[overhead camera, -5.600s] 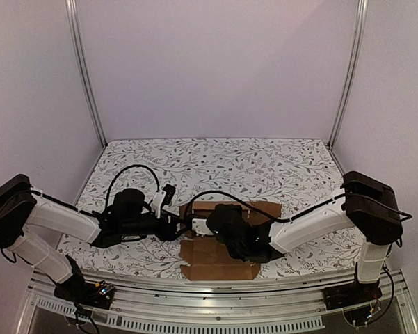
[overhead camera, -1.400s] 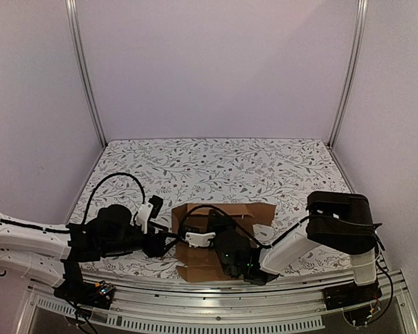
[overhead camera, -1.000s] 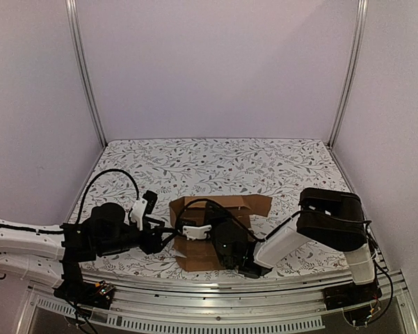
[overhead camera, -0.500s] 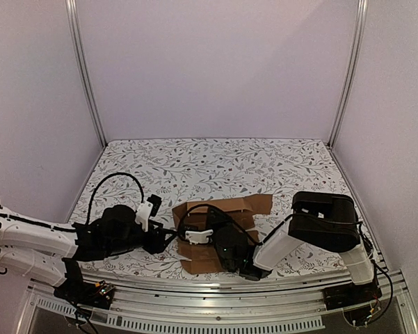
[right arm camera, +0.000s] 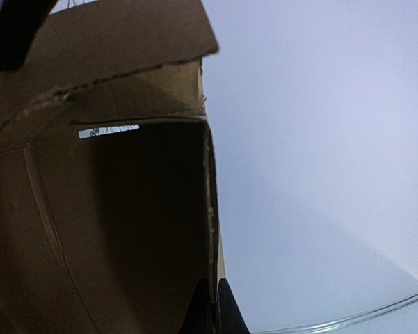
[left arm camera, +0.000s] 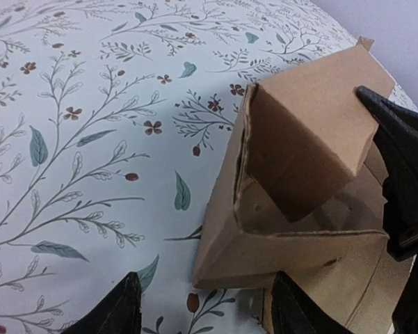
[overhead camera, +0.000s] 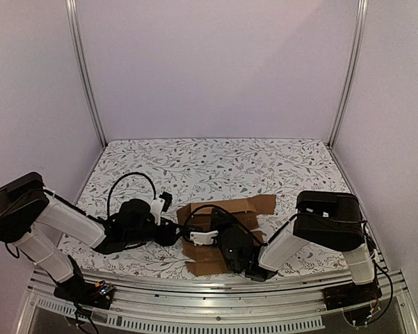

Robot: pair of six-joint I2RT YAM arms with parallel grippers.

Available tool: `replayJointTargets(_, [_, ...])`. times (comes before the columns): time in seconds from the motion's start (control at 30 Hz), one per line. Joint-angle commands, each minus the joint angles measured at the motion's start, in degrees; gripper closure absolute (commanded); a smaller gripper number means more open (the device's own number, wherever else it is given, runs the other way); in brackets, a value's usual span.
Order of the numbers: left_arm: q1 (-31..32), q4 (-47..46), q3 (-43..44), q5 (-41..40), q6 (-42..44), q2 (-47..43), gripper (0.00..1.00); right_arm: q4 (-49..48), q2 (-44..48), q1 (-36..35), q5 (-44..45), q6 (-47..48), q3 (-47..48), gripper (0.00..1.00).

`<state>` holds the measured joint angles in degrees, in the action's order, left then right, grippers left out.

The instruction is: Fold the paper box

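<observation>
The paper box (overhead camera: 226,209) is a half-folded brown cardboard sheet near the table's front middle, with side walls standing up. In the left wrist view the box (left arm camera: 292,209) shows a raised corner and an inner flap. My left gripper (overhead camera: 171,233) is open at the box's left corner, and its fingers (left arm camera: 118,313) straddle that corner without touching it. My right gripper (overhead camera: 195,238) reaches over the box from the right. Its fingers (right arm camera: 226,313) are shut on the thin edge of a cardboard wall (right arm camera: 125,209). The right gripper also shows as black at the right of the left wrist view (left arm camera: 403,188).
The table (overhead camera: 215,163) has a floral-patterned cover. Metal posts (overhead camera: 83,76) stand at the back corners, and white walls close in the back and sides. A metal rail (overhead camera: 209,306) runs along the front edge.
The box has been shifted and tilted a little. My left arm has swung in toward the box's left corner. My right gripper has stayed on the box.
</observation>
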<state>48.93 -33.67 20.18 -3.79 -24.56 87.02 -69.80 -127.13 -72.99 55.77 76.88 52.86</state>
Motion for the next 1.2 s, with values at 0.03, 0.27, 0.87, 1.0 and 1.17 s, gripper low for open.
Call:
replayJointTargets(0.03, [-0.74,-5.3,3.27,4.36,1.56,2.98,0.38,2.95,0.83,0.33,0.05,-2.21,-1.36,1.0])
replayJointTargets(0.27, [-0.83,-5.44,4.7,6.51,2.23,4.11,0.39,3.28,0.16,0.37,-0.07,-2.96,-0.92,1.0])
replayJointTargets(0.87, [1.17,-10.52,6.69,6.09,-2.05,10.4,0.39,3.83,0.83,0.25,0.73,-3.58,-0.57,1.0])
replayJointTargets(1.0, [2.23,-11.95,6.89,5.21,-2.88,11.35,0.39,3.81,1.38,0.1,1.0,-4.01,-1.03,1.0])
replayJointTargets(1.17, [3.0,-13.41,5.61,4.59,-3.27,11.31,0.5,4.14,2.38,0.1,1.29,-4.81,-1.87,1.0])
